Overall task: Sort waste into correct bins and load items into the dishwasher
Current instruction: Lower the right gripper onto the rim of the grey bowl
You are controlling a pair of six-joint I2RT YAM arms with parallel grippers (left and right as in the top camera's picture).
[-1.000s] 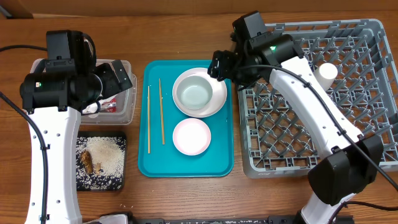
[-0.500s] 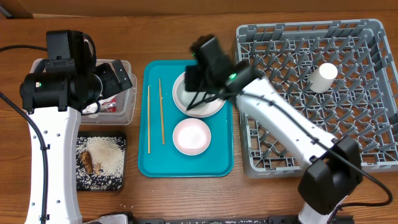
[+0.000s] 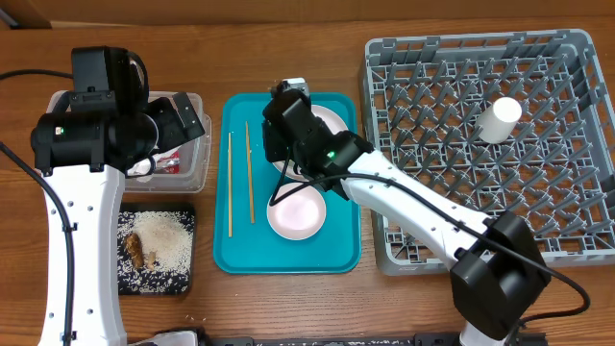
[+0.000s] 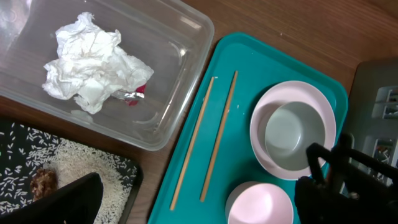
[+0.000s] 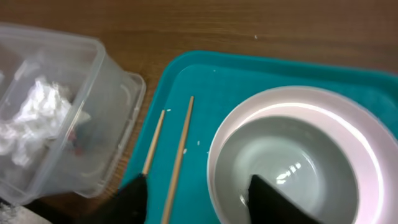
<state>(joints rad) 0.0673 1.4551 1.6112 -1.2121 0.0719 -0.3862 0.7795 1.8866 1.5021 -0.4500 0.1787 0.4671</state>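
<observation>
My right gripper point(image 5: 199, 194) hangs open over the teal tray point(image 3: 240, 252). One finger is over the bowl point(image 5: 292, 155) stacked on the white plate point(image 5: 364, 121); the other is beside the chopsticks point(image 5: 180, 149). The bowl's left rim lies between them. A second bowl point(image 3: 296, 211) sits nearer on the tray. The cup point(image 3: 500, 120) lies in the grey dishwasher rack point(image 3: 538, 202). My left gripper point(image 4: 202, 190) is open and empty above the tray's left edge. The napkin point(image 4: 93, 62) and red wrapper point(image 4: 134, 96) lie in the clear tub point(image 4: 180, 74). Rice and a brown scrap point(image 4: 43, 183) lie on the black tray point(image 3: 154, 252).
The right arm point(image 3: 384, 187) stretches from the front right across the rack's left edge and the teal tray. The left arm point(image 3: 86, 144) stands over the clear tub. Bare wooden table point(image 3: 288, 308) shows along the front.
The right arm has swung left from the rack's edge across the plate. Its gripper now sits over the plate's left side, near the chopsticks. The left arm has not moved.
</observation>
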